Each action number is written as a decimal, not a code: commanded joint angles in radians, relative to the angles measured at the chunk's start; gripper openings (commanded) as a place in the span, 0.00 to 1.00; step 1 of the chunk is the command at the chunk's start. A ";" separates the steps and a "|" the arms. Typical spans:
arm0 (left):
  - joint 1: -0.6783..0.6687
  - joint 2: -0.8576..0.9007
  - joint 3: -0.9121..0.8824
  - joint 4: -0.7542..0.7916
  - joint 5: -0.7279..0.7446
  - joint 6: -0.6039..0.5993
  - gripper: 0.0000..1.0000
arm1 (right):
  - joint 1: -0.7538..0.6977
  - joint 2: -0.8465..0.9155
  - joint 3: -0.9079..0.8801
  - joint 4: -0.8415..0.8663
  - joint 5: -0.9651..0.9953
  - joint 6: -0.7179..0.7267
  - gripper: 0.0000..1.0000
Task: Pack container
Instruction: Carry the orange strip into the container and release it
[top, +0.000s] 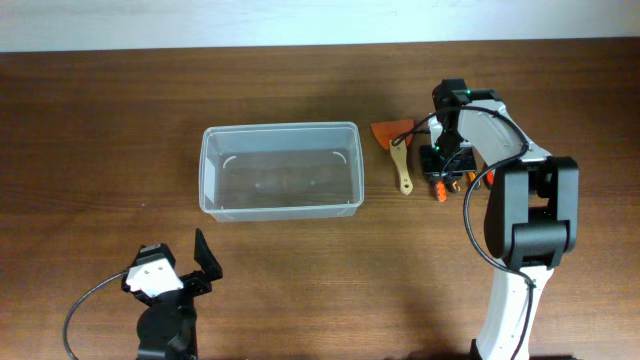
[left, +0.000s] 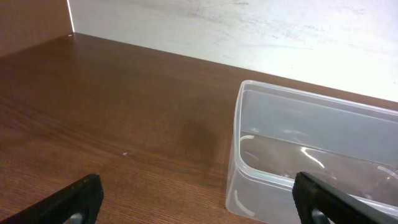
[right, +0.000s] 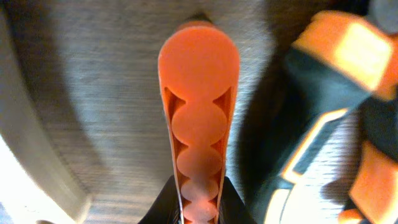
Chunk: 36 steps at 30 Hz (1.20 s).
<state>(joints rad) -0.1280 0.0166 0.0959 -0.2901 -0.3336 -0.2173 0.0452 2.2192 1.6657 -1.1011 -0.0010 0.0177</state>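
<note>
The container (top: 280, 129) is a clear plastic bin with nothing in it, at the middle of the table; its near corner shows in the left wrist view (left: 249, 162). My left gripper (top: 196, 264) is open and empty, near the front left, in front of the bin (left: 202, 208). My right gripper (top: 443, 165) is right of the bin, over a cluster of hand tools. In the right wrist view it (right: 200, 202) is shut on an orange ribbed tool handle (right: 199, 93). An orange and black tool (right: 323, 106) lies beside the handle.
An orange spatula with a wooden handle (top: 397, 148) lies between the bin and my right gripper. Orange and black tool parts (top: 441, 186) lie under the right arm. The pale wall (left: 249, 25) borders the table's far edge.
</note>
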 joint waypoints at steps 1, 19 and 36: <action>-0.003 -0.004 -0.003 -0.002 -0.003 0.009 0.99 | 0.004 -0.003 0.068 -0.043 -0.062 -0.007 0.04; -0.003 -0.004 -0.003 -0.002 -0.003 0.009 0.99 | 0.319 -0.293 0.526 -0.285 -0.077 -0.322 0.04; -0.003 -0.004 -0.003 -0.002 -0.003 0.009 0.99 | 0.661 -0.261 0.479 -0.232 -0.078 -0.780 0.04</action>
<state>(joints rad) -0.1280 0.0166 0.0959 -0.2901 -0.3336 -0.2173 0.7055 1.9316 2.1513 -1.3476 -0.0734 -0.6861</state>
